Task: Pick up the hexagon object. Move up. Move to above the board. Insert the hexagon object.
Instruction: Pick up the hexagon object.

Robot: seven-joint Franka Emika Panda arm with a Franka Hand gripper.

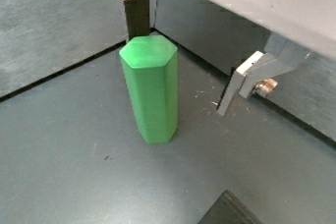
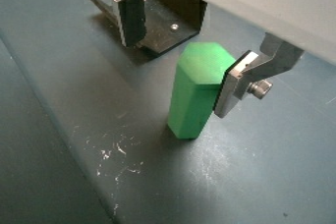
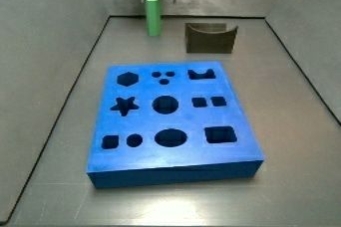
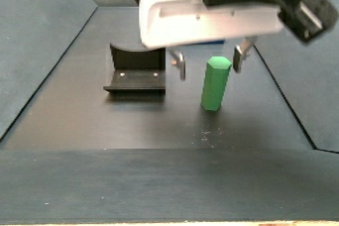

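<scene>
Nothing was done yet, by the look of it: the pickup itself was only being set up, and the lift, the carry and the insertion all lay ahead.

Nearest in a side view lay the board, a thick blue slab in the middle of the floor, every dark cut-out showing bare, the hexagon one at its far left corner unfilled.

Beyond it, close to the far wall, stood the hexagon object, upright on the floor: a slim, plain green peg with flat facets and a six-sided top, matte and unmarked. Just beside it sat the fixture, apart from the peg.

And there was the pincer, down around the peg's top, fingers spread. One silver finger looked to be right against a green face, though whether it truly touched was hard to call; the opposite finger stood off behind the peg. So: released, straddling, not yet clamped. The peg's foot rested flat on the floor.
</scene>
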